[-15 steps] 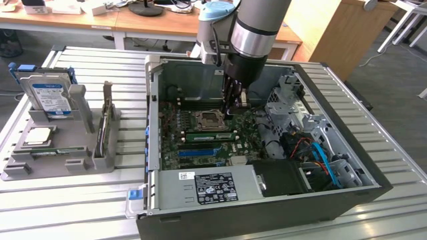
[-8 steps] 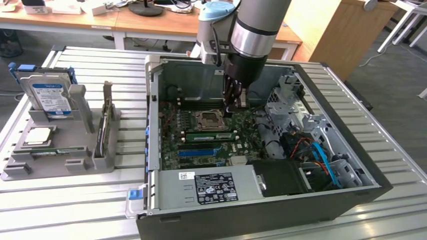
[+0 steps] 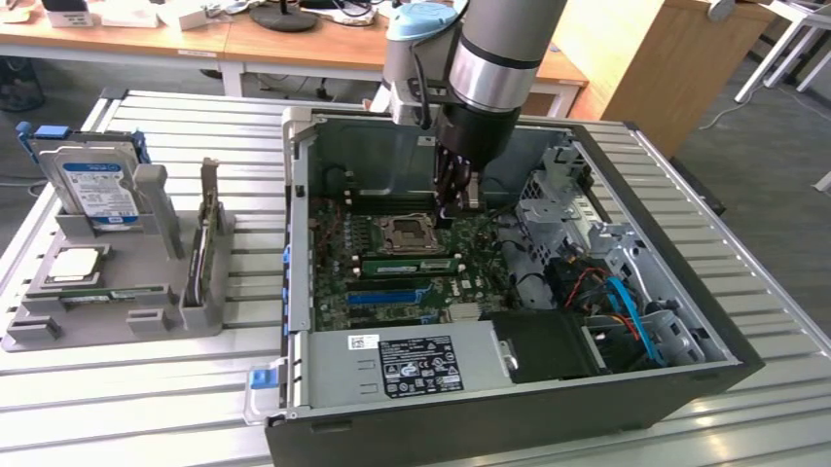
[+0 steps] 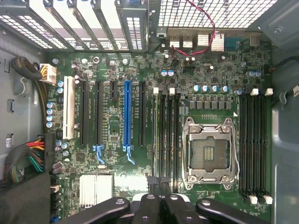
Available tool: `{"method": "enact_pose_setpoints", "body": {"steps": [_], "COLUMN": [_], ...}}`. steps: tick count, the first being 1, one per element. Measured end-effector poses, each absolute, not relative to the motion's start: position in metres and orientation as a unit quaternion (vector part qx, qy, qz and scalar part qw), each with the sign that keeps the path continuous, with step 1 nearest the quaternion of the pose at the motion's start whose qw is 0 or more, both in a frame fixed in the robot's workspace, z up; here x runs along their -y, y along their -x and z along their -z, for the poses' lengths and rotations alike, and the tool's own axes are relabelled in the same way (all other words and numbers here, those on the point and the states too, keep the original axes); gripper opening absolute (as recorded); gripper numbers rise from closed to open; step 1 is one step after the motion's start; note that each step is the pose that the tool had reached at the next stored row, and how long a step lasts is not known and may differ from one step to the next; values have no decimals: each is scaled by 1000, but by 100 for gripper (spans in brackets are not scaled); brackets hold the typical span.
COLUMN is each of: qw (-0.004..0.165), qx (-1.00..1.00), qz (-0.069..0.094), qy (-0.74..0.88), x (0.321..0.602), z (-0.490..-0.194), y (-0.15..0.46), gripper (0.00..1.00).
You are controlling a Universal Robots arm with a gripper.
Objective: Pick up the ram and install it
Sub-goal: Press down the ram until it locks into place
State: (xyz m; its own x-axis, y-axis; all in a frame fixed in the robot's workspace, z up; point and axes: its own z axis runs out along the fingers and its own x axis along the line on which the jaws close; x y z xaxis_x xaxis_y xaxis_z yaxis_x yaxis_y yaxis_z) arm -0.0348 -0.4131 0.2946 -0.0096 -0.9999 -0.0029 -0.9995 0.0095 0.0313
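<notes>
The ram [image 3: 407,265], a slim green stick with a white sticker, lies along a memory slot just beside the CPU socket [image 3: 405,234] inside the open computer case. My gripper [image 3: 464,206] hangs from the arm over the end of that stick towards the exterior view's right. In the wrist view the gripper [image 4: 159,187] has its black fingers pressed together at the end of the dark memory slots [image 4: 164,135] next to the socket [image 4: 209,151]. Nothing shows between the fingers. Edge-on, the ram cannot be told apart from its slot there.
A grey fixture [image 3: 39,331] on the exterior view's left carries a hard drive [image 3: 97,185], a processor [image 3: 76,263], an upright expansion card [image 3: 201,248] and another green stick [image 3: 115,294]. Drive cages and cables [image 3: 610,292] crowd the case's right; a power supply [image 3: 403,365] sits in front.
</notes>
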Motion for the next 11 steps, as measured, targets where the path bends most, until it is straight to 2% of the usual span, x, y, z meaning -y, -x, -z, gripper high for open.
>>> {"method": "enact_pose_setpoints", "body": {"steps": [11], "qw": [10], "qx": [710], "qz": [12], "qy": [-704], "x": [413], "z": [-294], "y": [22], "gripper": [11]}}
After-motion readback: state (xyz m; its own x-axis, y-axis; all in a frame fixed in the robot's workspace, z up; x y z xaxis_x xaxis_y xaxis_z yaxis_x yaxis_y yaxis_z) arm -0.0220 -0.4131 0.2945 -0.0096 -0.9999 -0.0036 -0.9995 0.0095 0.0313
